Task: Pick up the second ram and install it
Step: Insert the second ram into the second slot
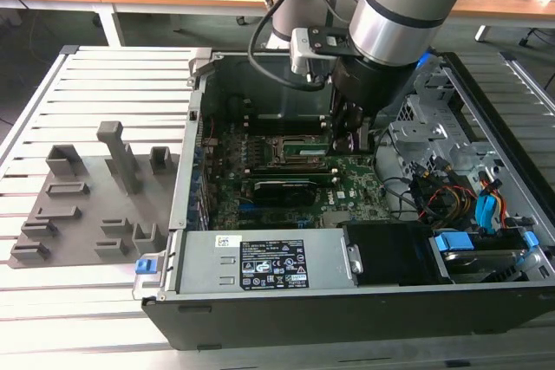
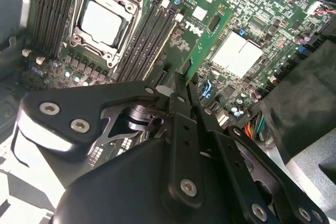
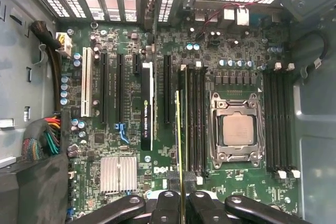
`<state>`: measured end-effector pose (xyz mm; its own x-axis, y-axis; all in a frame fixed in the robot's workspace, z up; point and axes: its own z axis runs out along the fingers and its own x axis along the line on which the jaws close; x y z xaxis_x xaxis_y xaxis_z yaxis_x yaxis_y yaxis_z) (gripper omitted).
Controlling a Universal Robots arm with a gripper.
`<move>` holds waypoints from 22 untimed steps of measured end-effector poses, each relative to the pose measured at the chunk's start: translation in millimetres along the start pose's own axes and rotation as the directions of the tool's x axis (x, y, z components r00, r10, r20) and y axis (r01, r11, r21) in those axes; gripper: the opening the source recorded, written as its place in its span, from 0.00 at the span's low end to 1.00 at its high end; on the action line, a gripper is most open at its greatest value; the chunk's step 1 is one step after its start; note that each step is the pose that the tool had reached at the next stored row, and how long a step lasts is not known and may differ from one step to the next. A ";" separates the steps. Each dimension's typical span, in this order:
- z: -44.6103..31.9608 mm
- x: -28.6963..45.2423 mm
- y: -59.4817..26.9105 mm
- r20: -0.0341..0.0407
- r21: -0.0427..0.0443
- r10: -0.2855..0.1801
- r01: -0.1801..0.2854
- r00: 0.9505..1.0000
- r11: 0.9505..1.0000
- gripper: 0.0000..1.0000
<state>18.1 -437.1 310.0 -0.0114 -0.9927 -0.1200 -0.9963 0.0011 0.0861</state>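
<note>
- In the exterior view, the arm is seen reaching down into the open computer case (image 1: 260, 301), which lies on a slatted counter (image 1: 87, 84). The end effector (image 1: 347, 140) is positioned above the motherboard (image 1: 347, 184), near the CPU socket (image 1: 279, 150). Grey fixture blocks (image 1: 87, 205) are set on the counter toward the exterior view's left.
- In the second wrist view, the second ram (image 2: 207, 35) is seen clamped edge-on between the fingers (image 2: 181, 95), tilted over the board beside the memory slots (image 2: 152, 35).
- In the first wrist view, the stick (image 3: 179, 135) is shown as a thin edge just left of the slots beside the socket (image 3: 236, 129), gripped at its near end by the end effector (image 3: 181, 205).
</note>
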 end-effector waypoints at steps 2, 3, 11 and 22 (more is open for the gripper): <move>1.9 0.2 -0.2 0.000 0.000 0.000 0.000 1.000 1.000 0.14; 3.1 0.4 -0.3 0.000 0.000 0.000 0.000 1.000 1.000 0.14; 10.9 1.3 -0.9 0.000 0.000 0.000 0.000 1.000 1.000 0.14; 19.4 -10.5 -0.7 0.000 0.000 0.000 0.000 1.000 1.000 0.14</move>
<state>17.2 -424.3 292.0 -0.0114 -0.9927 -0.1201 -0.9963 0.0011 0.0862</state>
